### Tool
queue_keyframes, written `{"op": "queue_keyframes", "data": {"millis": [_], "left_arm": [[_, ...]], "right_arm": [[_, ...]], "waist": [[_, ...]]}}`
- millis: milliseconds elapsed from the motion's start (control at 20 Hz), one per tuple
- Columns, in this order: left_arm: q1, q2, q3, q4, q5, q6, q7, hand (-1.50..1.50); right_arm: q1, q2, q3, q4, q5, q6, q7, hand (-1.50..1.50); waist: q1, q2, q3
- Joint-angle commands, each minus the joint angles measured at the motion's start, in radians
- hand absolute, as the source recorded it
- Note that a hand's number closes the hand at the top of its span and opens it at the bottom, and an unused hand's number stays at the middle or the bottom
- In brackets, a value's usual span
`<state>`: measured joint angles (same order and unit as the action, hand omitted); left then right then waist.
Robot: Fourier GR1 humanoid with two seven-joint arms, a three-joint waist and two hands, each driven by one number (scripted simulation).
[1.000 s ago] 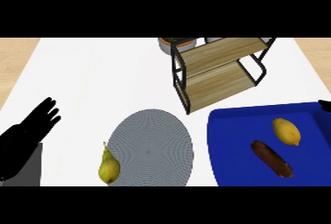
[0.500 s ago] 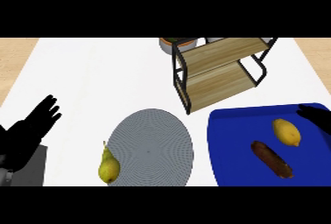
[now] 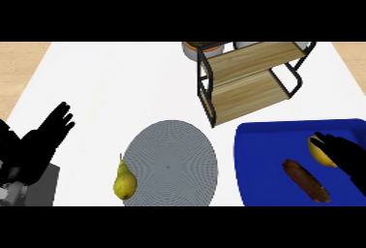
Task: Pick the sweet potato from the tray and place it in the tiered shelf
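Right robot hand: my right robot hand (image 3: 349, 157) is over the right part of the blue tray (image 3: 271, 140), its fingers spread and relaxed, holding nothing. It covers part of the lemon (image 3: 318, 150).
Sweet potato: the sweet potato (image 3: 306, 180) lies in the tray, just beside my right robot hand on its left and lower side. I cannot tell if a finger touches it.
Left robot hand: my left robot hand (image 3: 44, 138) rests open at the left edge of the view, fingers up, above the tabletop (image 3: 114, 87).
Shelf: the tiered shelf (image 3: 250, 80) stands behind the tray, with two wooden boards in a black frame. I see nothing lying on them.
Other things: a grey plate (image 3: 172, 164) is left of the tray, and a pear (image 3: 124, 181) lies at its left rim.
Progress: I judge the task is only at the approach. The grasp, the lift, the carry to the shelf and the placing are all left.
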<state>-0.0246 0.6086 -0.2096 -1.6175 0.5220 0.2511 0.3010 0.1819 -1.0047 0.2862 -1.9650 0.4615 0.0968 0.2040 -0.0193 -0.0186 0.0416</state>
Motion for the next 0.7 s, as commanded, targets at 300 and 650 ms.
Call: {"op": "queue_keyframes", "data": {"millis": [300, 650], "left_arm": [[0.056, -0.103, -0.075, 0.093, -0.037, 0.055, -0.033, 0.0], [0.015, -0.092, -0.033, 0.137, -0.012, 0.037, -0.023, 0.0]], "right_arm": [[0.01, 0.107, 0.096, -0.017, 0.207, -0.068, 0.17, -1.5], [0.028, 0.143, 0.15, 0.042, 0.297, -0.094, 0.165, -1.5]], "waist": [[0.004, 0.023, -0.043], [-0.005, 0.028, -0.043]]}}
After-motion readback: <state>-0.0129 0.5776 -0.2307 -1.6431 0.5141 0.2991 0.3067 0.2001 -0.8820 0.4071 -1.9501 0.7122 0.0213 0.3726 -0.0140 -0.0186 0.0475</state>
